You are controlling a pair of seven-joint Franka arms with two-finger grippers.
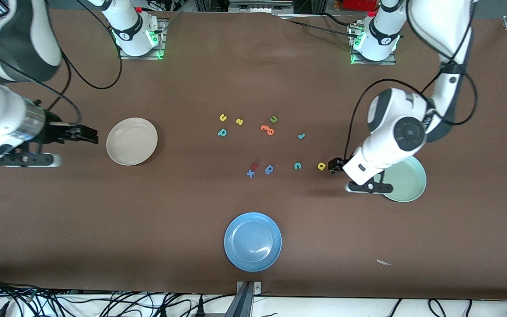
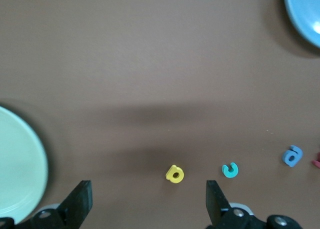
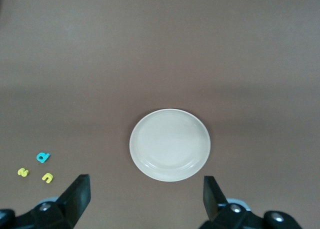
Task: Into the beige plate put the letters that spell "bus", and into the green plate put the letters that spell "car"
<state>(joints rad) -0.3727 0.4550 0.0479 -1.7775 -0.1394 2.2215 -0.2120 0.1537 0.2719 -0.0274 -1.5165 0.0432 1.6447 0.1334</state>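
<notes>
Nearest the front camera sits the blue plate [image 1: 252,241], low in the middle of the frame and empty, no part of either word.

Going left to right: the right gripper [image 1: 87,134] hangs at the left edge beside the beige plate [image 1: 131,141], jaws spread wide and holding nothing; that arm is on the move by its own dish. The beige plate is round, shallow, cream and bare. Just left of centre, higher in the frame, lie the yellow "u" [image 1: 222,117], the yellow "s" [image 1: 239,121] and the teal "b" [image 1: 222,132], close together, tiny against the plates. Orange letters [image 1: 267,129] and a green "u" [image 1: 273,119] sit at centre, with a darker blue letter [image 1: 269,169] lower down.

Right of centre are the teal "r" [image 1: 301,136], the teal "c" [image 1: 297,165] and the yellow "a" [image 1: 321,166]. The left gripper [image 1: 335,165] hovers well above the table, just beside the "a", jaws wide and empty, probably lining up its first pick. At the right, the green plate [image 1: 408,181], pale mint and shallow, lies partly under that arm, handy for a short carry.
</notes>
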